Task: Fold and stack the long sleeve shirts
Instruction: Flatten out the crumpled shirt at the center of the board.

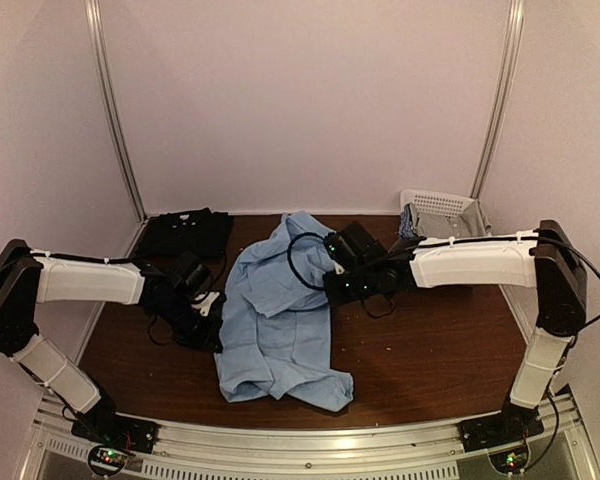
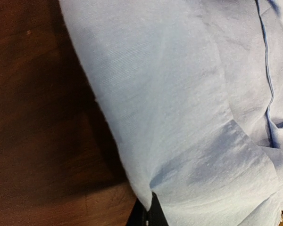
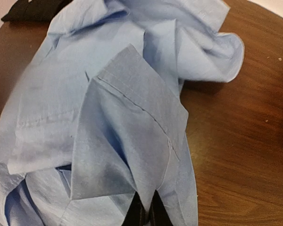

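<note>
The light blue shirt (image 1: pixel 278 310) lies crumpled in the middle of the brown table. The black shirt (image 1: pixel 185 233) lies folded at the back left; a corner of it shows in the right wrist view (image 3: pixel 30 8). My left gripper (image 1: pixel 212 322) is shut on the blue shirt's left edge (image 2: pixel 179 117), the cloth pinched between its black fingers (image 2: pixel 159 214). My right gripper (image 1: pixel 327 283) is shut on the shirt's right side; a fold of blue cloth (image 3: pixel 127 136) rises from between its fingers (image 3: pixel 155 214).
A white lattice basket (image 1: pixel 442 207) with cloth in it stands at the back right corner. Metal frame posts and pale walls stand round the table. Bare brown tabletop (image 1: pixel 440 350) shows to the right of the shirt.
</note>
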`<state>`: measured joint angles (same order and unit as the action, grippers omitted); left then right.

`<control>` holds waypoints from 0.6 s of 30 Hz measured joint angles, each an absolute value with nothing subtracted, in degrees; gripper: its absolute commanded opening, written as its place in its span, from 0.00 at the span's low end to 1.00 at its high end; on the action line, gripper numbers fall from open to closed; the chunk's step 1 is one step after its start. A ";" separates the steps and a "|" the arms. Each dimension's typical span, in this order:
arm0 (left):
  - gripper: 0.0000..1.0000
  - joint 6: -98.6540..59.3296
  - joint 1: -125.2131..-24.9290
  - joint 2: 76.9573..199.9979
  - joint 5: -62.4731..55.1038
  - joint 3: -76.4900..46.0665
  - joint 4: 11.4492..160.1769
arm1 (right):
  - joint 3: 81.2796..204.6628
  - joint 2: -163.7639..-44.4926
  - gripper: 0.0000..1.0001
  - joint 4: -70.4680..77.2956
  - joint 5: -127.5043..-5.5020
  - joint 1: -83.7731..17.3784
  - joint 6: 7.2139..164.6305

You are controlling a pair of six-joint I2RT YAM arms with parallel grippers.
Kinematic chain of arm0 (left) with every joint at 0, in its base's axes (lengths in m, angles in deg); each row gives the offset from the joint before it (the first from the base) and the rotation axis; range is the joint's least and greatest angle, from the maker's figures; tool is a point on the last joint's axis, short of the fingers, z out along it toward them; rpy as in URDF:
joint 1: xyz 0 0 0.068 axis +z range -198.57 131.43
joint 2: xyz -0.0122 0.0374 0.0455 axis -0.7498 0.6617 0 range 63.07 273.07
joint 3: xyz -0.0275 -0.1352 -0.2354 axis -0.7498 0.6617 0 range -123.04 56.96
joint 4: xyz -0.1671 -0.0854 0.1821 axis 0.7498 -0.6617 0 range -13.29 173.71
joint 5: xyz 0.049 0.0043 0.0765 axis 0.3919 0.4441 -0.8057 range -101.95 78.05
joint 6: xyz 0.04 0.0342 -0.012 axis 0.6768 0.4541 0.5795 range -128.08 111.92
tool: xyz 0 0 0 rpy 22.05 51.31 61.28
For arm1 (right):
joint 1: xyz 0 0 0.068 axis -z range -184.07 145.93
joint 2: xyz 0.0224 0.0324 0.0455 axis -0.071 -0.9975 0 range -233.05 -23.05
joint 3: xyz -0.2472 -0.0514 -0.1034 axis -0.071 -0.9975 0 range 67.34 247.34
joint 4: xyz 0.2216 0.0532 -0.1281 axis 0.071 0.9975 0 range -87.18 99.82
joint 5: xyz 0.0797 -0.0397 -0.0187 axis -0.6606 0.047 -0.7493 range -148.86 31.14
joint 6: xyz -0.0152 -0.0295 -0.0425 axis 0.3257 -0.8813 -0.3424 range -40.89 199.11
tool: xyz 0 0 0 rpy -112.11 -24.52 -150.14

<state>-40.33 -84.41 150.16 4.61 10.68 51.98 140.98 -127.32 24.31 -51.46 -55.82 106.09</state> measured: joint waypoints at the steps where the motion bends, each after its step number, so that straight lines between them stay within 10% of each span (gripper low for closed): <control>1: 0.00 -40.14 -84.14 150.12 4.57 10.78 51.79 | 140.96 -125.81 0.03 24.71 -50.61 -55.12 106.26; 7: 0.36 -39.04 -83.64 149.61 4.17 10.72 50.10 | 140.79 -118.27 0.02 27.00 -45.54 -51.10 106.26; 18: 0.60 -37.16 -84.30 145.20 1.40 -3.90 48.51 | 139.69 -118.00 0.02 27.53 -46.76 -52.73 103.49</control>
